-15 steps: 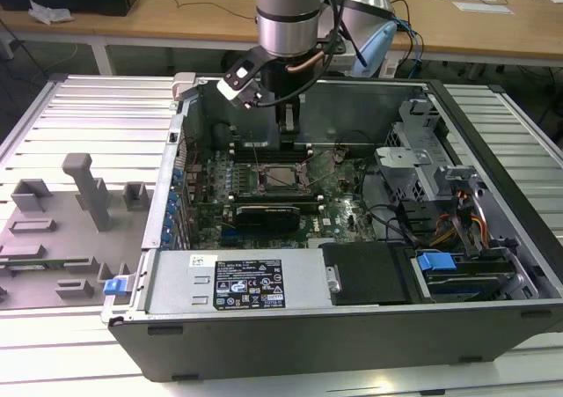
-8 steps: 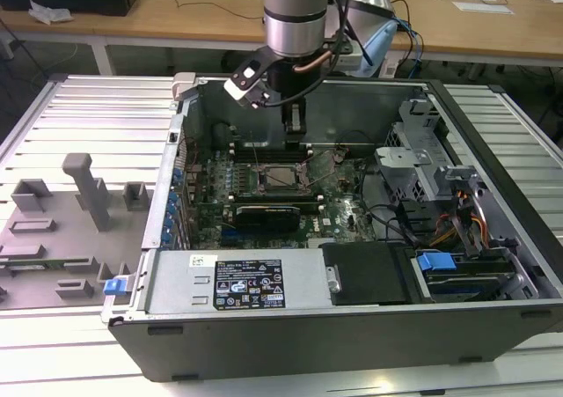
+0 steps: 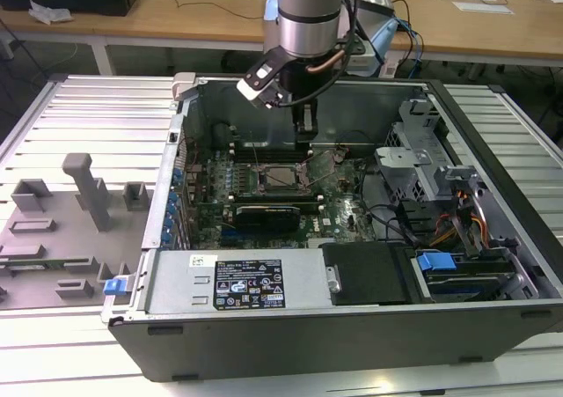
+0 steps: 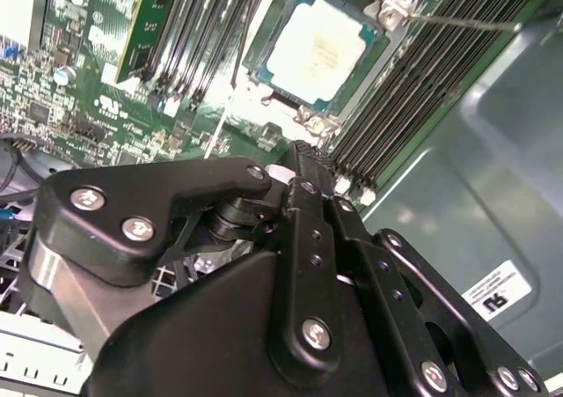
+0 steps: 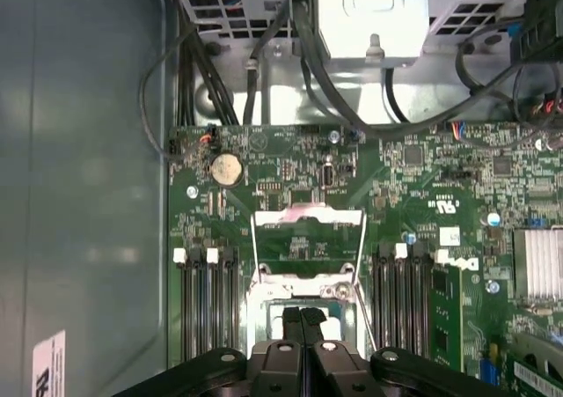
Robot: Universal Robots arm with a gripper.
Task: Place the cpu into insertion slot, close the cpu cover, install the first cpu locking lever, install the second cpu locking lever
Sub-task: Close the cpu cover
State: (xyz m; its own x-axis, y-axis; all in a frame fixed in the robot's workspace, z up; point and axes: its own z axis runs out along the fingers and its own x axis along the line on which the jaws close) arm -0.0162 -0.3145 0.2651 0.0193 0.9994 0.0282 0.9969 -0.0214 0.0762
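Two closed, empty fingers [image 5: 293,327] hang near the seated cpu [image 4: 321,49], upper centre; a descent off-line could bend the thin locking lever [image 4: 457,20].

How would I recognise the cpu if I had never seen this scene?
Look inside the open computer case, at the green motherboard on its floor. Near the board's middle sits the cpu: a flat, pale silvery square, unlike the long dark memory slots flanking it.
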